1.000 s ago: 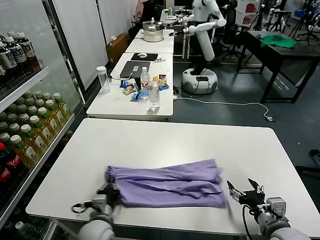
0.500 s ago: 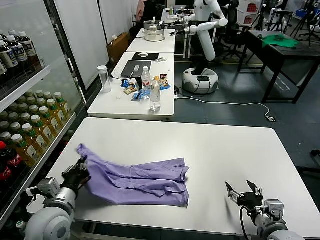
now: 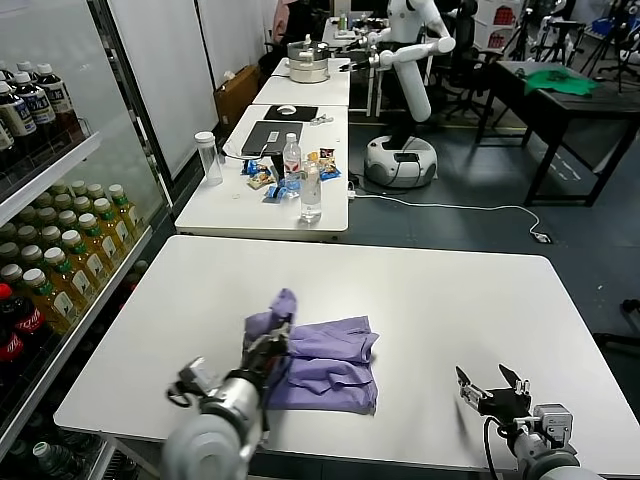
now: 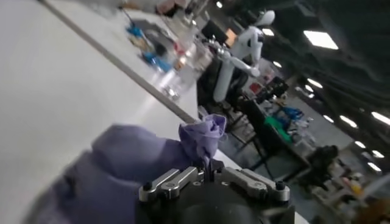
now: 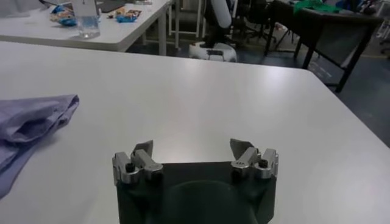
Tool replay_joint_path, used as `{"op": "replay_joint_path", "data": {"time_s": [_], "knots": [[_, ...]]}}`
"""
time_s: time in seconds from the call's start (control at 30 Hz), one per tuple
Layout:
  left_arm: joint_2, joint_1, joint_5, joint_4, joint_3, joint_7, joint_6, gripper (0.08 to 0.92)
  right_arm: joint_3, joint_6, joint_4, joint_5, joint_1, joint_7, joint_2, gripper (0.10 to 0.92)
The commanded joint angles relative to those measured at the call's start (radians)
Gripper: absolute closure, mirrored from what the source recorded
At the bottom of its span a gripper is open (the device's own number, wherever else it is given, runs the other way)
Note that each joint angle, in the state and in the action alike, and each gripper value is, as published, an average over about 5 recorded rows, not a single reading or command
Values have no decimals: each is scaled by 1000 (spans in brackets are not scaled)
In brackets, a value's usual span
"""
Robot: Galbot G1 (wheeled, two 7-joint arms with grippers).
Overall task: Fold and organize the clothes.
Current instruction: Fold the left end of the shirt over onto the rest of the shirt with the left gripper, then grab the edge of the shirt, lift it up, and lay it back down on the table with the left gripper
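White table [image 3: 430, 290] in a workshop, with a drinks fridge [image 3: 50, 230] along the robot's left and a second table [image 3: 270, 190] beyond, loaded with bottles and snacks. Farther back, a white robot [image 3: 405, 60] standing on the floor and a dark bench carrying a green cloth [image 3: 558, 80].

On the near half of the white table, towards the left: the purple t-shirt [image 3: 325, 365], bunched into a rough folded heap, its right edge rolled in a soft ridge. Seen again from the right wrist as a crumpled fold [image 5: 30, 125] lying flat, well apart from that arm.

Left gripper [image 3: 268, 348] just above the heap's left end, fingers clamped together on a pinch of the shirt. A tuft of purple fabric [image 4: 203, 135] sticking up between the closed jaws, the rest of the garment draping down from it onto the table.

Right gripper [image 3: 495, 388] low over bare tabletop at the near right, fingers [image 5: 143, 151] spread wide, holding nothing and touching nothing.
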Motion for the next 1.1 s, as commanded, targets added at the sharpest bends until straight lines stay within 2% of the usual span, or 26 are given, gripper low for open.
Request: {"op": "replay_joint_path", "data": {"time_s": [0.03,0.2,0.33,0.47,0.6,0.73,0.9,1.1], "knots": [[-153,-145,82,220,206,33,5,878,1,3,-22,2,3,-2,4,203],[-105,-140,176,192,220,127,28,819,-8,5,-42,3,21,-2,6,203],[-30,-100,285,108,205,212,36,699,-14,5,-54,3,34,-2,6,203],[46,-32,388,20,125,231,38,577,-16,7,-67,4,44,-3,7,203],[110,46,561,11,11,187,14,465,-20,11,-76,1,47,-4,14,203],[137,101,747,97,-39,107,-3,353,-30,14,-82,-9,51,-5,24,203],[114,123,876,189,0,49,2,216,-40,13,-79,-21,57,-5,35,203],[67,120,900,213,57,18,33,178,-35,11,-65,-25,48,-5,41,203]]}}
